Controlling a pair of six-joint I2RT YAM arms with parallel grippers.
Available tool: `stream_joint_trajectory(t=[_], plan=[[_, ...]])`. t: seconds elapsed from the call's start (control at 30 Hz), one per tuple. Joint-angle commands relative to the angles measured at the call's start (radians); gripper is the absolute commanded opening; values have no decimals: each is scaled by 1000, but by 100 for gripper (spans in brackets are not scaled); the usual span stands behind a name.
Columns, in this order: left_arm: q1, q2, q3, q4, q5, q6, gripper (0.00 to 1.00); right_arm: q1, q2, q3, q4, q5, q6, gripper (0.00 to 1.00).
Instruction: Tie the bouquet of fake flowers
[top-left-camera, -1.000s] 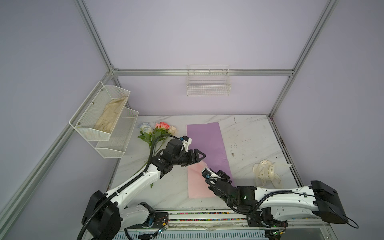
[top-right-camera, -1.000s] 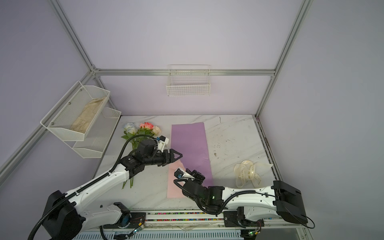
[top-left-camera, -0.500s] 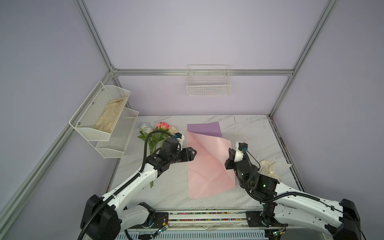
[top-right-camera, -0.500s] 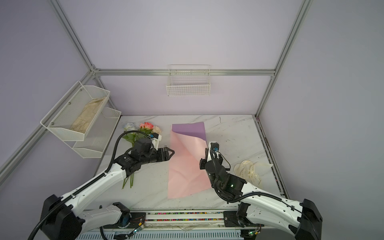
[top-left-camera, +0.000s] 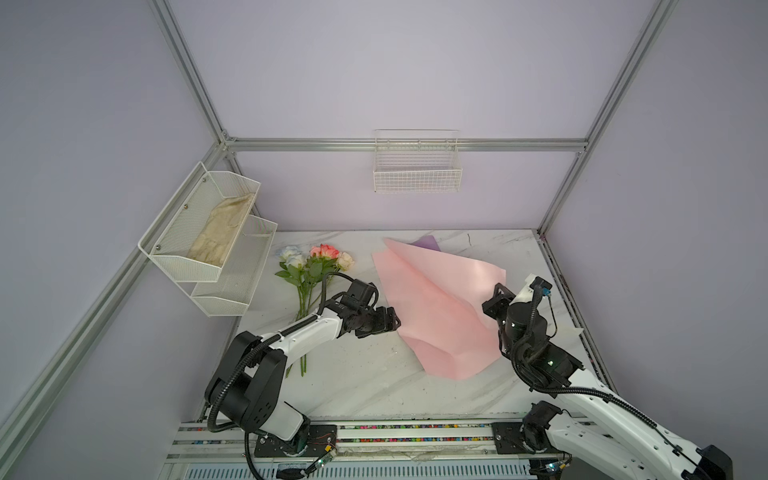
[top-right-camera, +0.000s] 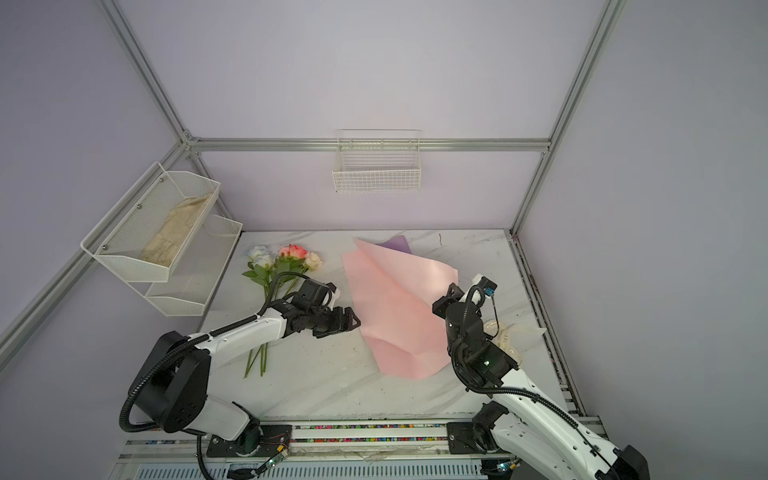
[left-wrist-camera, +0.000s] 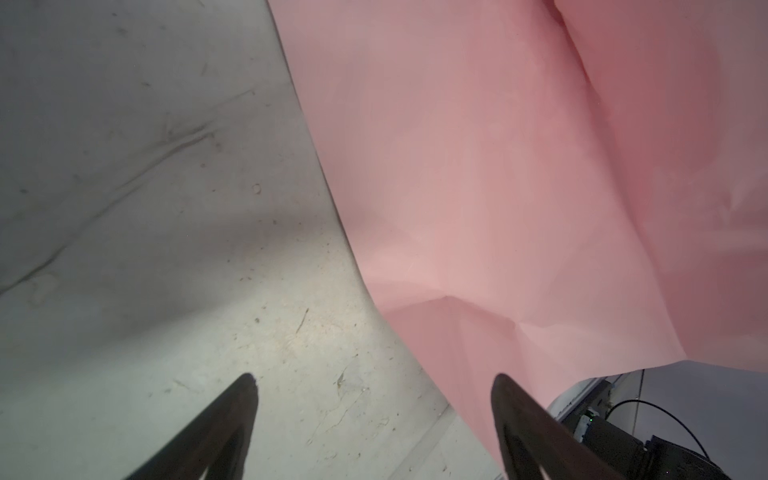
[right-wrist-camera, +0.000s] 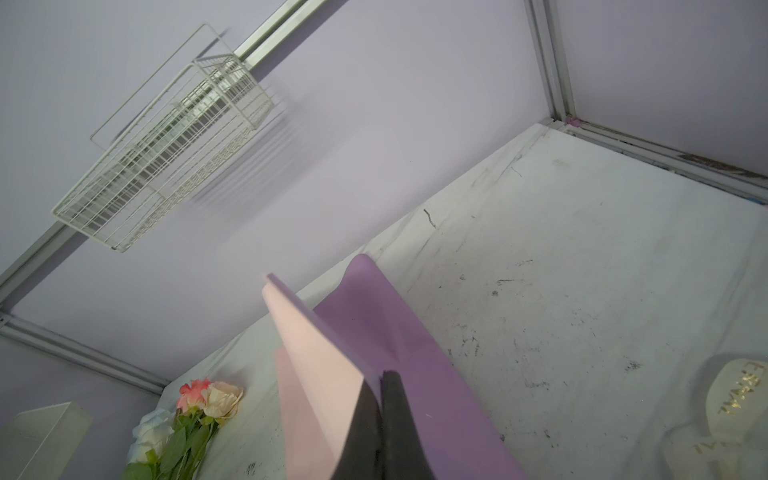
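Obscured: the stems of the bouquet of fake flowers pass under the left arm and reappear on its near side. The blooms lie flat at the far left of the table, apart from the wrap paper. The cream ribbon is largely hidden behind the right arm in both top views, and the right wrist view cuts off its lettering. The right gripper is clamped on an edge of the wrap paper and holds that side raised; the pink face shows from above, with lilac visible only at the far corner. The left gripper stands wide and holds nothing, just beside the paper's left edge; contact cannot be determined

Surface: white marbled table, scuffed and marked

Room: lilac walls and aluminium framing. A wire basket hangs on the back wall. A two-tier mesh rack on the left wall has a cream cloth in its upper tier
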Motion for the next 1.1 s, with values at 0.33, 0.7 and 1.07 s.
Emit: stream_joint_trajectory(t=[0.33, 0.7, 1.07], plan=[[-62, 60, -186, 440, 125, -395, 85, -163, 19, -9, -19, -290, 127, 0], [-126, 119, -191, 497, 87, -462, 77, -169, 14, -13, -20, -284, 128, 0], [-132, 125, -239, 679, 42, -521, 34, -210, 28, 5, -28, -277, 88, 0]])
